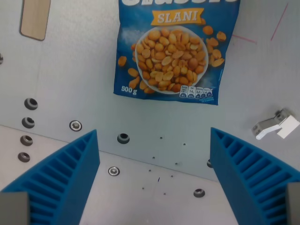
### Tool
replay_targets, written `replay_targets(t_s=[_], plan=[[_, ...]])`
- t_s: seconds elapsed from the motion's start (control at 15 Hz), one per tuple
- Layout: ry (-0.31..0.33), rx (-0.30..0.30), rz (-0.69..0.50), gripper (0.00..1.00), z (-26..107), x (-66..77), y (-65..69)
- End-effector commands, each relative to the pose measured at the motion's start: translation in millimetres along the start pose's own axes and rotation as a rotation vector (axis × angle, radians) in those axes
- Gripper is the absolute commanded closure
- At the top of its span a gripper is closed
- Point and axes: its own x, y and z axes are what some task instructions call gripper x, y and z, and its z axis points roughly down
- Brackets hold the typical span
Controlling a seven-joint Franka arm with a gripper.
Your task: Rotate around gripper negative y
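My gripper point(154, 145) is open, its two blue ribbed fingers point(65, 178) rising from the bottom corners of the wrist view with nothing between them. Beyond the fingertips, at the top centre, lies a blue bag of salted peanuts point(173, 51) marked "SLANI" and "500 g", flat on the grey metal plate point(70, 70). The bag's top edge is cut off by the frame. The fingers are apart from the bag, with a strip of bare plate in between.
A light wooden piece point(35, 18) sits at the top left. A small white clip point(276, 125) lies at the right edge. Several bolts and holes point(123, 138) dot the plate, and a seam runs diagonally across it. Thin pink lines point(279, 21) mark the top right.
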Motion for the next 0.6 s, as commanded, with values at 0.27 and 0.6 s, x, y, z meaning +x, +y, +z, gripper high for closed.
replay_targets(t_s=[0.27, 0.6], plan=[[-0.216, -0.009, 0.002, 0.00, -6.2, 6.3, 1.1], [-0.283, -0.009, 0.003, 0.00, -6.2, 6.3, 1.1]])
